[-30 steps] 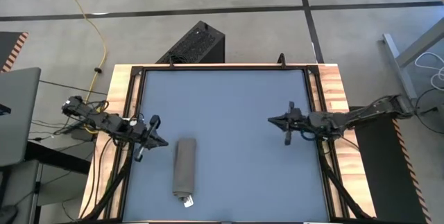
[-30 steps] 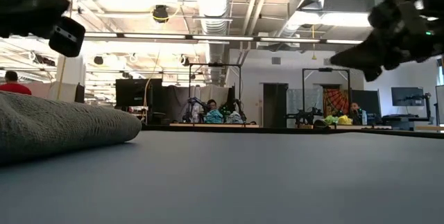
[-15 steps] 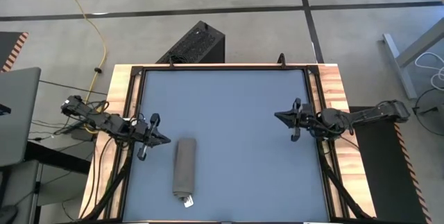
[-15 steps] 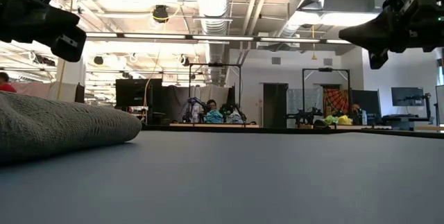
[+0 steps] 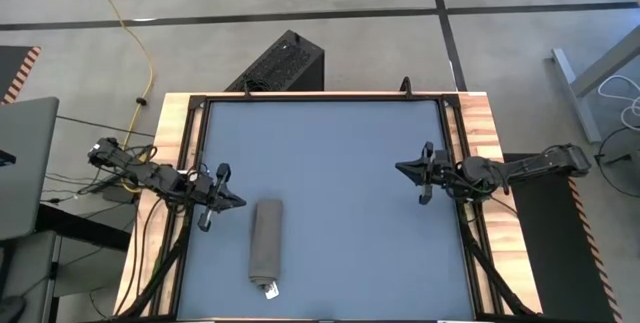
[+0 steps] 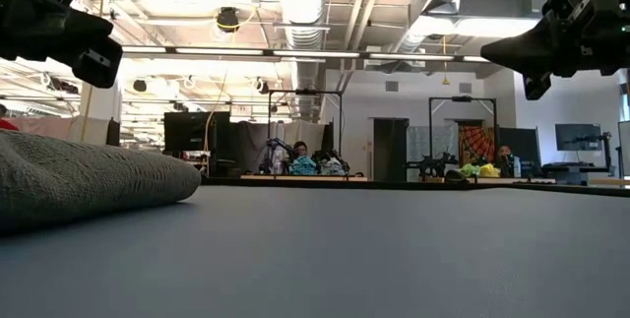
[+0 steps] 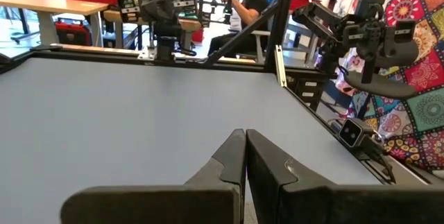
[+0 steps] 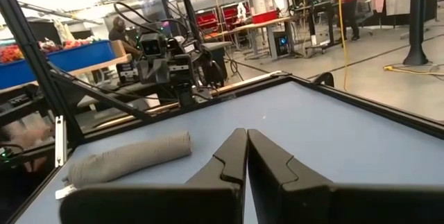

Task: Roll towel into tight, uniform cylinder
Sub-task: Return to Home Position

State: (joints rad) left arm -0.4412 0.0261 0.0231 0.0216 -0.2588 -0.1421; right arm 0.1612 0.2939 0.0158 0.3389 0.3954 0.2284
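Observation:
The towel (image 5: 266,243) lies rolled into a grey-brown cylinder near the table's left front, resting on its side, with a small white tag (image 5: 270,289) at its near end. It also shows in the low view (image 6: 79,185) and the right wrist view (image 8: 128,156). My left gripper (image 5: 238,204) hovers shut just left of the roll's far end, and its fingertips (image 7: 245,135) meet over bare table. My right gripper (image 5: 400,167) hovers shut near the table's right edge, pointing level across the table, with its fingertips (image 8: 244,134) together.
A black frame rail (image 5: 320,98) and a wooden border (image 5: 480,123) ring the blue-grey tabletop (image 5: 330,183). A black box (image 5: 280,63) stands on the floor beyond the far edge. People sit at benches in the room behind (image 6: 300,151).
My right gripper has drawn back a little toward the table's right edge and tipped up from pointing slightly down to level. The towel roll and my left gripper have kept still.

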